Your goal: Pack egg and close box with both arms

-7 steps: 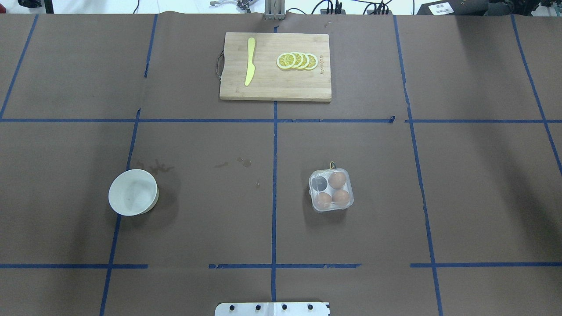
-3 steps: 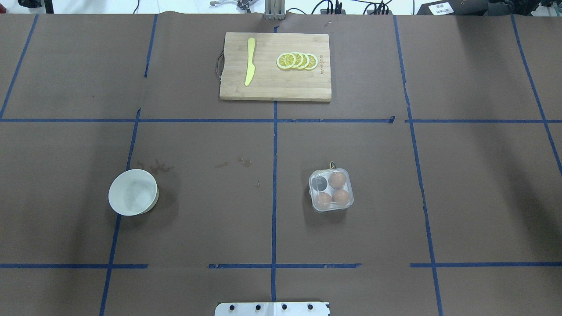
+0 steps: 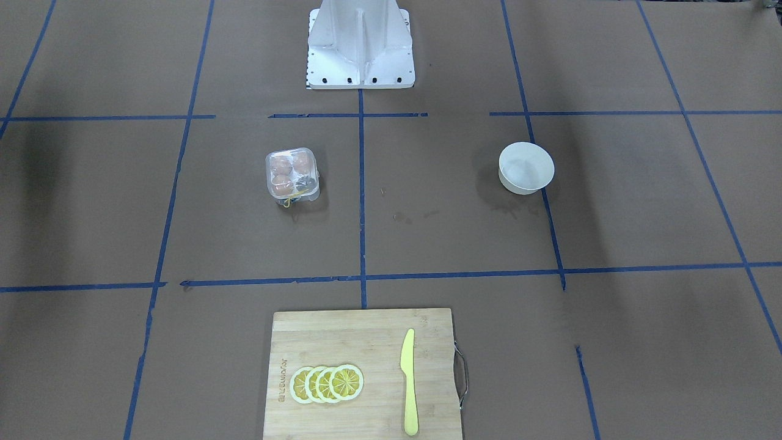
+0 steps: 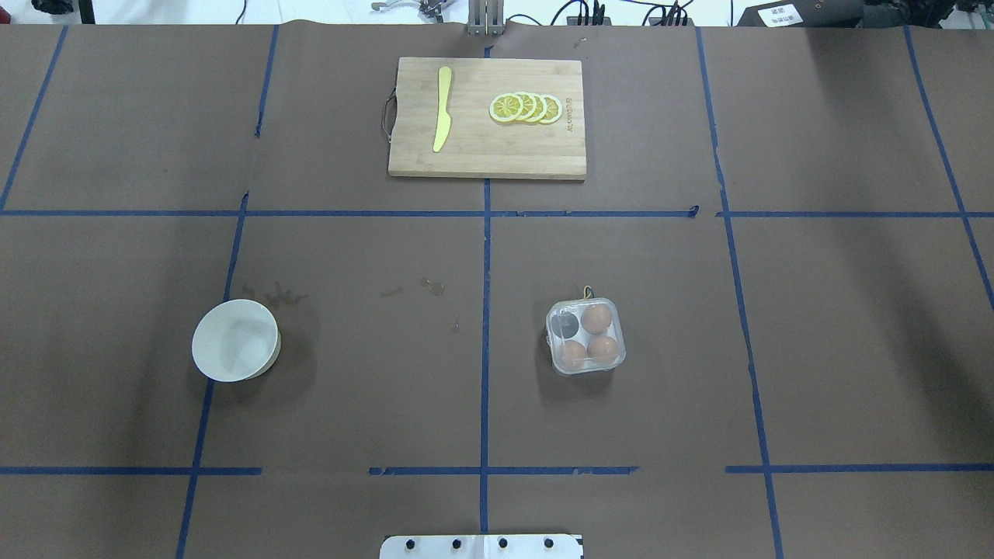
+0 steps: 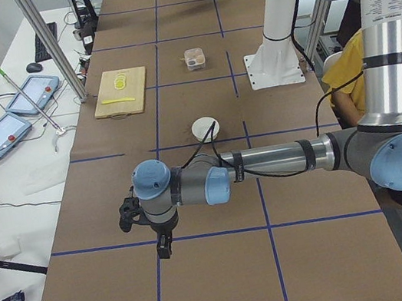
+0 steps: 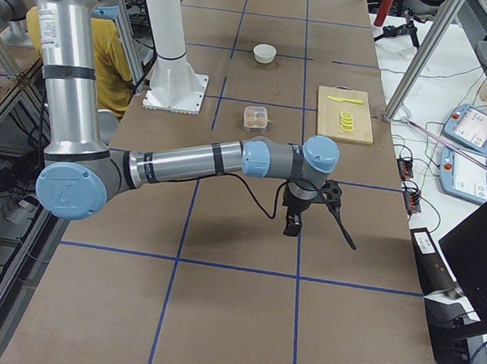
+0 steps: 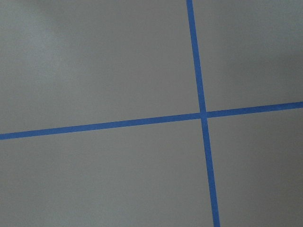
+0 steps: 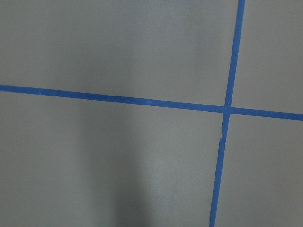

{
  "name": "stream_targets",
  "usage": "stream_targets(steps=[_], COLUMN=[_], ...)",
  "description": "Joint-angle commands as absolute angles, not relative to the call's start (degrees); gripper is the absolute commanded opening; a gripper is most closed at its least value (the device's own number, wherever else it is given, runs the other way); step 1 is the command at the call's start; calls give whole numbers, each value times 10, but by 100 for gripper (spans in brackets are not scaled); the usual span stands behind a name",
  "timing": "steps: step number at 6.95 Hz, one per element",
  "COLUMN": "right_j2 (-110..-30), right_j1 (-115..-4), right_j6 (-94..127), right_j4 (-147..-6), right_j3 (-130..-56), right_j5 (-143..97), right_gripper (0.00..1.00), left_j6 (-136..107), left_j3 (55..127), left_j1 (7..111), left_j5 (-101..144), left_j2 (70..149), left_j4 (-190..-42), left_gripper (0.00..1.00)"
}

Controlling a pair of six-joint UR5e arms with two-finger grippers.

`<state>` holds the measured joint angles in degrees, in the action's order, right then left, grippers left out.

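- Nearest the robot, the white base plate sits at the edge of the desk, on the centre blue tape line.
- Further out, just right of that line, stands the box, well apart from both arms.
- Its clear lid looks to be down over the four cups.
- Three brown eggs lie in the far-right, near-right and near-left cups.
- The far-left cup shows dark.
- A bit of yellow pokes out at the box's far edge.
- At about the same depth, well to the left, a round white bowl sits upright on another tape line.
- Further out again, the left arm stretches low and level towards the desk's left end, outside the overhead view.
- The left tool hangs above the desk by a tape crossing, and the left wrist view shows only tape and brown paper.
- This tool shows in the side view alone, so I cannot tell whether it is released or clenched.
- The right arm reaches out the same way towards the desk's right end.
- The right tool hangs above the desk, and the right wrist view looks down on a second crossing.
- I cannot tell its state either.
- Farthest out, a wooden cutting board lies across the centre line.
- A yellow knife rests on the board's left part.
- A row of overlapping lemon slices lies on its right part.
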<state>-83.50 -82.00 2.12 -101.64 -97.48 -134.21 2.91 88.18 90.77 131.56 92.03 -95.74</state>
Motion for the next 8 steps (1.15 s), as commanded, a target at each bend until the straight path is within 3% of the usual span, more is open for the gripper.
stream_targets(steps=[1, 8], right_j2=[-826, -824], right_j1=[-820, -818], right_j6=[25, 22], right_j4=[-1015, -1013], right_j3=[-974, -971], right_j5=[-1349, -1355], right_gripper=[100, 100], left_j6=[29, 30], left_j3=[915, 920], left_j1=[899, 891], left_j5=[1317, 1318], left_j2=[918, 918], left_j4=[-869, -890], left_gripper=[100, 100])
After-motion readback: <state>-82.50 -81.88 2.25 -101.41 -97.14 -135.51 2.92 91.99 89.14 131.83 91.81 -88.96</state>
